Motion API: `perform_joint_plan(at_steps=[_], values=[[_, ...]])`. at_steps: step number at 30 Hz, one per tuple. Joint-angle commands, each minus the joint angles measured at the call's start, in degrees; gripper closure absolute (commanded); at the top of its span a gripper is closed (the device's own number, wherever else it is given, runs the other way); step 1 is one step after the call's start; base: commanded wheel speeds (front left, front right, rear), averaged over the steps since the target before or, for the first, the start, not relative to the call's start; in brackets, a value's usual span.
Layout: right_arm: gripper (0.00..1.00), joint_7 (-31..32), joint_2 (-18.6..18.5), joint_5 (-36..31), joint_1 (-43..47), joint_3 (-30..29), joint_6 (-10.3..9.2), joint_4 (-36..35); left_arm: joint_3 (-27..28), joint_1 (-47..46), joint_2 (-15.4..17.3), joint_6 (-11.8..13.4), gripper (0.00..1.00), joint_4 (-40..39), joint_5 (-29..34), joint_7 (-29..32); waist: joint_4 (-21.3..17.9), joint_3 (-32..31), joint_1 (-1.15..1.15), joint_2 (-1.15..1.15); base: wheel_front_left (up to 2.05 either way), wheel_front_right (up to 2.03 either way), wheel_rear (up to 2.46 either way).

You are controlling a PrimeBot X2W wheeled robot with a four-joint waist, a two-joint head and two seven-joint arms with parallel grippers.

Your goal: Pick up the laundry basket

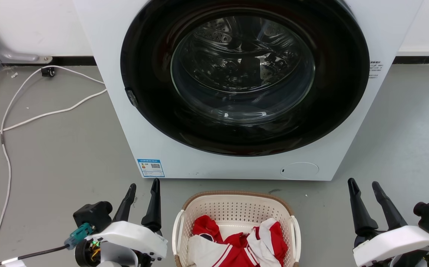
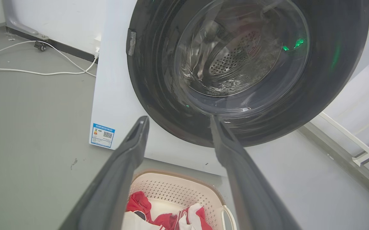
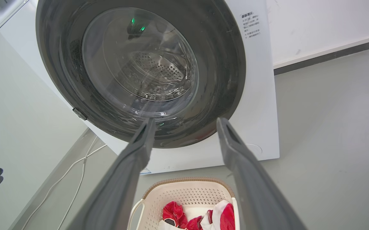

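The cream laundry basket point(image 1: 236, 211) with a brown rim and white side handles stands on the floor at the bottom centre of the head view, just in front of the washing machine. Red and white clothes point(image 1: 236, 244) lie inside it. My left gripper point(image 1: 144, 189) hangs open to the basket's left, apart from it. On the basket's right, further off, my right gripper point(image 1: 364, 187) is open too. In each wrist view the basket point(image 2: 175, 191) point(image 3: 187, 193) shows low between the spread fingers, with nothing held in the left gripper point(image 2: 178, 119) or the right gripper point(image 3: 186, 121).
A white front-loading washing machine point(image 1: 133, 122) with a shut dark round door point(image 1: 244, 74) stands close behind the basket. White cables point(image 1: 32, 115) trail over the grey floor at the left. A white wall with a dark skirting runs behind.
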Motion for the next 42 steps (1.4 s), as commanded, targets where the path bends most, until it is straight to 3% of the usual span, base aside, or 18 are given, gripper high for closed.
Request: perform_joint_plan(at_steps=[1,13,42], values=[[0.0,0.12,0.08,-1.5,0.31,-0.14,0.09,-1.12,-0.34,-1.24,0.38,0.25,0.0,-0.34,1.45,-0.61,0.02,0.01,0.0,0.0,0.0,0.0,0.0],[0.0,1.4,0.26,-8.85,2.18,-1.34,0.1,-4.2,-1.89,-1.96,0.82,1.32,0.0,1.19,8.54,-2.29,0.03,0.06,0.0,0.0,0.0,0.0,0.0],[0.0,0.8,0.27,-19.35,5.92,-2.33,0.13,-7.56,-3.83,-2.05,0.44,3.66,0.0,2.72,21.15,-5.83,1.0,0.0,0.0,0.0,0.0,0.0,0.0]])
